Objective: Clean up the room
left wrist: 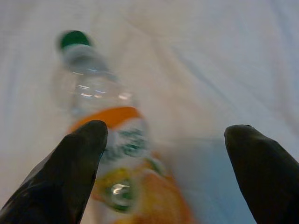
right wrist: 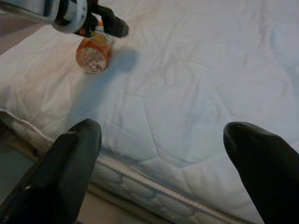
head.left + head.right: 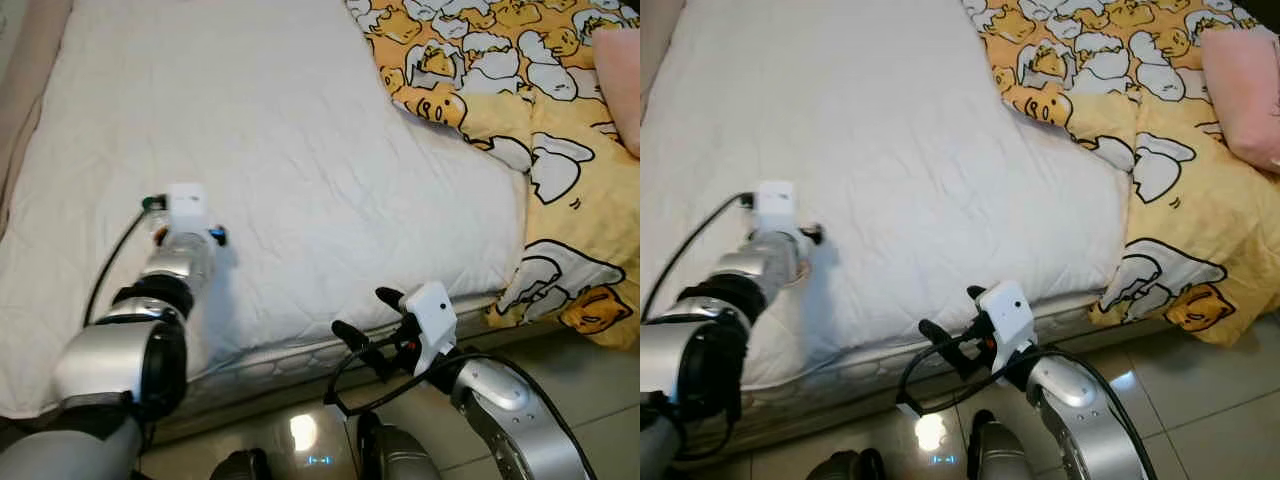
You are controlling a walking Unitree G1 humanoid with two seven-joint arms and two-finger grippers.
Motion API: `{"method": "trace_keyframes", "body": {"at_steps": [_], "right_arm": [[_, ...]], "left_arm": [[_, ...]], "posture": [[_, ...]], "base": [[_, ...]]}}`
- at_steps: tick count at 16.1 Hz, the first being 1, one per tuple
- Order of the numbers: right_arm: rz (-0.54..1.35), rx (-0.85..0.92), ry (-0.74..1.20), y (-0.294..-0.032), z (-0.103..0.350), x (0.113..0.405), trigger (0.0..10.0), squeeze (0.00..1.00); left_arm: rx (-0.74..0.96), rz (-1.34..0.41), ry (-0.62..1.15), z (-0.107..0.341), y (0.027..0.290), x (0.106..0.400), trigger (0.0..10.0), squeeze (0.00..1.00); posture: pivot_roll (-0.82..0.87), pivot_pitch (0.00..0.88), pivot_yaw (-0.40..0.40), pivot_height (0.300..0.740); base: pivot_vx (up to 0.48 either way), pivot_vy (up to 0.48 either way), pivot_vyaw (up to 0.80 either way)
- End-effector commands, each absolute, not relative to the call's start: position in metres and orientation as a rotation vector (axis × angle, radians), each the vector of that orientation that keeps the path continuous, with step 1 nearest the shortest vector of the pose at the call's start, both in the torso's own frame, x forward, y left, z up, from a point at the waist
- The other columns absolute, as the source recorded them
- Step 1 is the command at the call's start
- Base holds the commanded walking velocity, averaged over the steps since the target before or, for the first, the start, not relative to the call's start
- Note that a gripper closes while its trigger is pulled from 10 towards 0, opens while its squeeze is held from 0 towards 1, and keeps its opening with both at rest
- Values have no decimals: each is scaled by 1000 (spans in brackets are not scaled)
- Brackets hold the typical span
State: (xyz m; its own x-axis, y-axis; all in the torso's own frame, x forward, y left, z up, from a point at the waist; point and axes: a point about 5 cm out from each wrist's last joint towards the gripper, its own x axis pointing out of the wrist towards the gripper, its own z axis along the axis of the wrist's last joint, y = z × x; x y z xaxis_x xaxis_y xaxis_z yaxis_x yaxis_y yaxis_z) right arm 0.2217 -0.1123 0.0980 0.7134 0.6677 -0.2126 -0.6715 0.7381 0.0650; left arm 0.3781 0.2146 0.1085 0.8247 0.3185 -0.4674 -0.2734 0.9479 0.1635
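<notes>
Left wrist view: plastic bottle [image 1: 110, 140] lying on white mattress [image 3: 300, 150], green cap pointing away, long axis roughly along spread fingers [image 1: 70, 172] of left gripper [image 1: 163, 154]. Head views: bottle mostly hidden behind left wrist. Right gripper [image 3: 368, 322] low at mattress edge, fingers spread, empty. Yellow duck-print blanket [image 3: 540, 120] and pink pillow [image 3: 1240, 85] together on the right.

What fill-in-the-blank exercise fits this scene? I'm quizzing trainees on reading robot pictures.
1. The bottle lies on the white ____.
2. The bottle's cap is ____.
3. The left gripper reaching for the bottle has its fingers ____.
4. The right gripper hangs by the bed's ____.

Missing words: bed; green; open; edge
</notes>
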Motion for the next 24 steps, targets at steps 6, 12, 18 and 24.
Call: {"method": "trace_keyframes", "body": {"at_steps": [6, 12, 18, 24], "right_arm": [[759, -10, 254, -108, 99, 219, 10000, 0], [763, -21, 257, -108, 100, 222, 10000, 0], [763, -20, 254, -106, 99, 227, 10000, 0], [758, -17, 260, -107, 98, 228, 10000, 0]], "left_arm": [[164, 373, 621, 83, 229, 360, 10000, 1000], [62, 343, 625, 80, 219, 361, 0, 0], [117, 291, 576, 90, 220, 367, 0, 0], [172, 237, 549, 93, 214, 370, 0, 0]], "posture": [[-275, 211, 23, 740], [-280, 202, 17, 740], [-263, 193, 16, 740], [-258, 195, 13, 740]], "base": [[0, 0, 0], [0, 0, 0], [0, 0, 0], [0, 0, 0]]}}
